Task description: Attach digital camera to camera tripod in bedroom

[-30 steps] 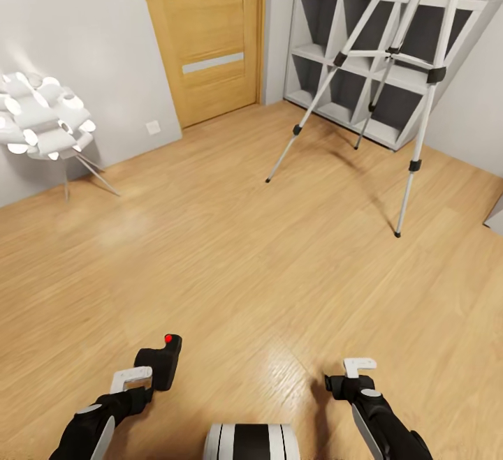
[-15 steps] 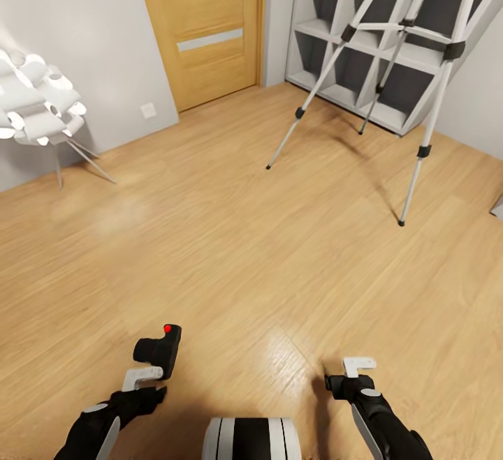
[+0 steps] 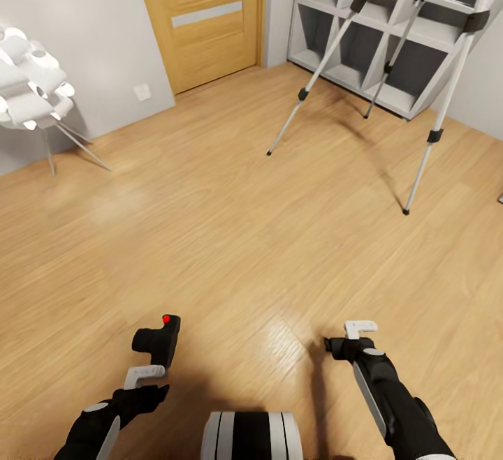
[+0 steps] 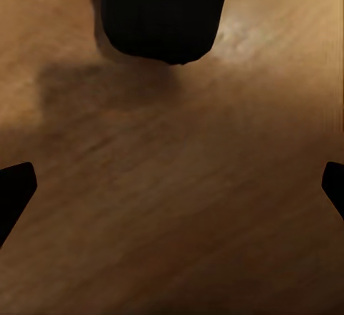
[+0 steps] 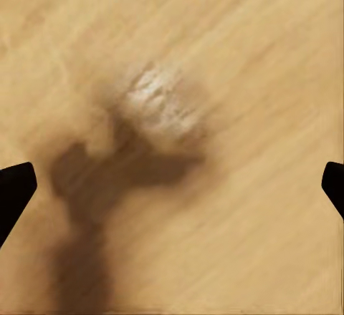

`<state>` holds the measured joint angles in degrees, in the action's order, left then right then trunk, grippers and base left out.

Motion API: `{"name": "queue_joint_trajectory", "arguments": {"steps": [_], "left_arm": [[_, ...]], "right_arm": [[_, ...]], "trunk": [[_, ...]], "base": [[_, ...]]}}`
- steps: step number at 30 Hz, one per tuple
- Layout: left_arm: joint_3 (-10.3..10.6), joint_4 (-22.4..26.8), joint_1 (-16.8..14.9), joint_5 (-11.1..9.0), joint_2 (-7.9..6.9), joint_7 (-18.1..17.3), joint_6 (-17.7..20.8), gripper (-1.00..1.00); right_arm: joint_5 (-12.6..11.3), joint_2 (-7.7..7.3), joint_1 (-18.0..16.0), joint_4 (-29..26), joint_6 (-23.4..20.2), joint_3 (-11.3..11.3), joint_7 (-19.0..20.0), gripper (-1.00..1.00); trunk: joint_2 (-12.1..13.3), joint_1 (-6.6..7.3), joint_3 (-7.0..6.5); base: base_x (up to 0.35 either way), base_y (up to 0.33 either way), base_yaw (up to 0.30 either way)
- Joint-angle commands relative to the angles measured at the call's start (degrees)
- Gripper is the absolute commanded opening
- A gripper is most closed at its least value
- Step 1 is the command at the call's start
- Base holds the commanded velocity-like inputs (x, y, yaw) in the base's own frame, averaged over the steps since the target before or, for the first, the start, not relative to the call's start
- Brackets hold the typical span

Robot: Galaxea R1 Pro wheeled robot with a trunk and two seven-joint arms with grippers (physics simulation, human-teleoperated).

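Left claw spread wide, gripping nothing; right claw open too. Digital camera just beyond the left claw, apparently on the light wood floor, well apart from the camera tripod by the grey cube shelf. Risk: knocking the camera away while regrasping, or clipping a tripod leg.

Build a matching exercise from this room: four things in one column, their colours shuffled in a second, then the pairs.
Things:
1. camera
2. tripod
3. door
4. lamp

Colours:
a. white
b. light wood with a grey stripe
c. black with a red button
d. silver-grey legs with black joints

Pairs: 1-c, 2-d, 3-b, 4-a
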<state>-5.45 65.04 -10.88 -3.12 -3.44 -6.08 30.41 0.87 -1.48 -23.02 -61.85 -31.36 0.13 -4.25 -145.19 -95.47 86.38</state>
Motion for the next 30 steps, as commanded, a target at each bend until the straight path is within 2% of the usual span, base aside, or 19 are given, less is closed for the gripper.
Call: {"name": "queue_joint_trajectory", "arguments": {"steps": [1,2,4,10,12,14,20,23,30], "left_arm": [[-0.1,0.1,0.0,-0.3,0.01,-0.2,0.3,1.0],[-0.1,0.1,0.0,-0.3,0.01,-0.2,0.3,1.0],[-0.1,0.2,0.0,-0.3,0.01,-0.1,0.3,1.0],[-0.1,0.5,0.0,-0.3,0.01,0.0,0.0,1.0],[-0.1,0.6,0.0,-0.3,0.01,0.0,0.0,1.0],[-0.1,1.6,0.0,-0.3,0.01,0.0,0.0,1.0],[-0.1,3.4,0.0,-0.3,0.01,0.0,0.1,1.0],[-0.1,4.2,0.0,-0.3,0.01,0.0,0.1,1.0],[-0.3,4.7,0.0,-0.3,0.01,0.0,0.1,1.0]], "right_arm": [[0.1,-0.01,0.0,-1.4,-2.4,0.0,-0.1,1.0],[0.1,-0.01,0.0,-2.1,-3.4,0.0,-0.1,1.0],[0.0,-0.01,0.3,-5.8,-8.5,-0.1,-0.1,1.0],[0.0,-0.01,0.7,-13.0,-17.4,-0.2,-0.1,1.0],[0.0,-0.01,0.8,-13.4,-18.0,-0.2,-0.1,1.0],[0.0,-0.01,0.5,-16.7,-21.5,-0.2,-0.1,1.0],[0.0,0.04,0.2,-23.5,-28.2,-0.3,-0.1,1.0],[0.0,0.06,0.1,-25.5,-28.6,-0.4,-0.1,1.0],[0.0,0.07,0.0,-26.7,-28.6,-0.4,-0.1,1.0]], "trunk": [[0.0,-0.01,0.27],[0.0,-0.04,0.49],[-0.1,-0.09,0.93],[-0.1,-0.25,2.26],[-0.2,-0.3,2.7],[-0.2,-0.35,3.15],[-0.3,-0.5,4.47],[-0.3,-0.58,5.14],[-0.4,-0.76,6.69]], "base": [[0.0,0.0,0.0],[0.0,0.0,0.0],[0.0,0.0,0.0],[0.0,0.0,0.0],[0.0,0.0,0.0],[0.0,0.0,0.0],[0.0,0.0,0.0],[0.0,0.0,0.0],[0.0,0.0,0.0]]}}
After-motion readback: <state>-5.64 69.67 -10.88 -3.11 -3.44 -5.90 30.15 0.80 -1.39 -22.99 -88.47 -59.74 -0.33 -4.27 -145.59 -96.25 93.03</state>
